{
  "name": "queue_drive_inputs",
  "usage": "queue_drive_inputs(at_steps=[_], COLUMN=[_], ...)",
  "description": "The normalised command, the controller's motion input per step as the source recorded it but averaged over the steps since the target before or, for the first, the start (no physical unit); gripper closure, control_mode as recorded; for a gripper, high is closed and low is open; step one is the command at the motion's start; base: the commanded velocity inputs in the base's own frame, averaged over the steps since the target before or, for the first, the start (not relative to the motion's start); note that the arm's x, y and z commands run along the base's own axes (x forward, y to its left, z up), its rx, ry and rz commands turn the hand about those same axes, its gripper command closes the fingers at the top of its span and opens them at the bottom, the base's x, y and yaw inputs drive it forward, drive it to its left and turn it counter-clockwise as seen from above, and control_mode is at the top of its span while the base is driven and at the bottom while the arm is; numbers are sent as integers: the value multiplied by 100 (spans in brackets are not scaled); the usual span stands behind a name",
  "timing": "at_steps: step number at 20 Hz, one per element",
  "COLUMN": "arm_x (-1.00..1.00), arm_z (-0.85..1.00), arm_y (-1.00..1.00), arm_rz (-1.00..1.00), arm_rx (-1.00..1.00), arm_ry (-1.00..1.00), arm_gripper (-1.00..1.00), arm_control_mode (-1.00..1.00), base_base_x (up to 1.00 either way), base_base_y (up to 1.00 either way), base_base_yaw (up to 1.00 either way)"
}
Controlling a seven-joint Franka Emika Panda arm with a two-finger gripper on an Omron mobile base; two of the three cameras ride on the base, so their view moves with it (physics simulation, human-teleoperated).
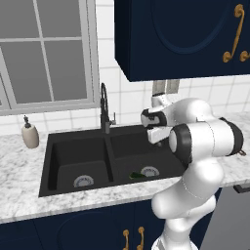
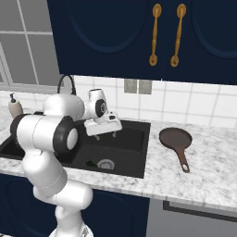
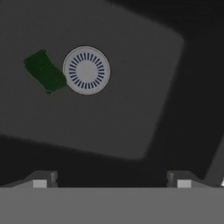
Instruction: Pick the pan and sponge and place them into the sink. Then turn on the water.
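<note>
The green sponge [image 3: 45, 71] lies on the floor of the right basin of the black sink [image 1: 49, 146], right beside the round silver drain [image 3: 86, 70]. It also shows as the sponge [image 1: 135, 174] and sponge [image 2: 90, 163] from the base. My gripper [image 3: 111, 177] hangs open and empty above that basin, well clear of the sponge; its hand [image 2: 102, 124] is over the sink [image 2: 139, 139]. The reddish-brown pan [image 2: 175, 137] rests on the marble counter to the right of the sink, handle toward the front. The water is out of view at the dark faucet [image 1: 104, 105].
A beige soap dispenser [image 1: 30, 134] stands on the counter left of the sink. Dark blue wall cabinets [image 2: 139, 37] hang above. The left basin has its own drain [image 1: 83, 181]. Marble counter [image 2: 213, 166] stretches right of the pan.
</note>
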Motion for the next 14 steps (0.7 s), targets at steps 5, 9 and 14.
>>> queue_drive_inputs(at_steps=[5,9,14], arm_x=[-8,-6,-11], arm_z=[0,0,2], arm_y=[-75,-67,-69], arm_rz=[-5,-2,-2], arm_rx=[6,14,14], arm_ry=[0,-1,-8], arm_gripper=[-100,-100,-100], arm_control_mode=[-100,-100,-100], base_base_x=[0,0,0], base_base_y=[0,0,0], base_base_yaw=[0,0,0])
